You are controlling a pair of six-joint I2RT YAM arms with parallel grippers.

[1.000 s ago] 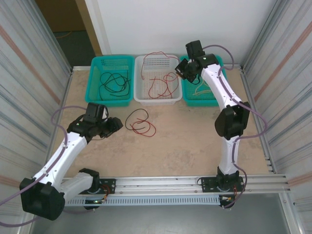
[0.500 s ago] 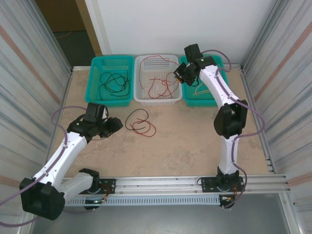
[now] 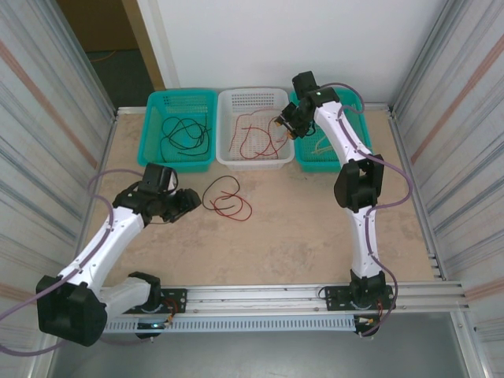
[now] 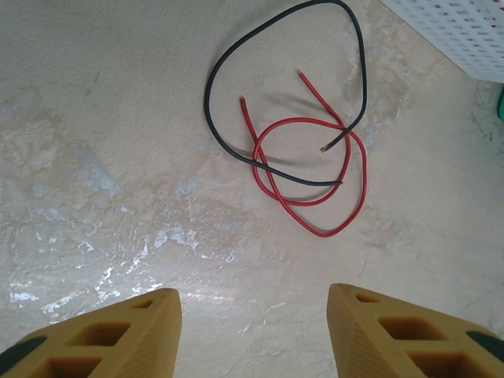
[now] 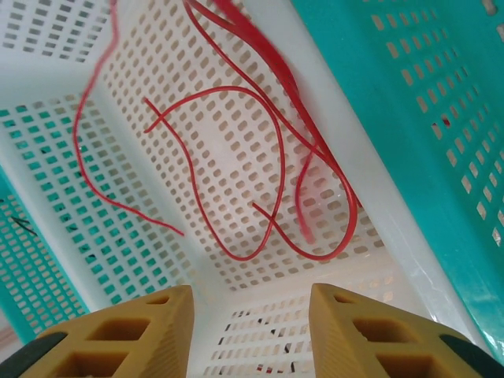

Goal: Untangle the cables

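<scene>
Red cables (image 3: 258,135) are laid in the basket (image 3: 256,163); a red cable (image 4: 364,169) and black cable (image 4: 206,94) are left crossed on the table (image 4: 118,157). Left gripper (image 4: 253,315) and right gripper (image 5: 252,311) are open, empty.

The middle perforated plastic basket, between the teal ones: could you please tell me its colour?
The middle perforated plastic basket is white, clearest in the right wrist view.

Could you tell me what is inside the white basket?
Loose red cables lie on the perforated floor of the white basket. The right gripper, open and empty, hovers above; in the top view it covers the middle of the right rim.
</scene>
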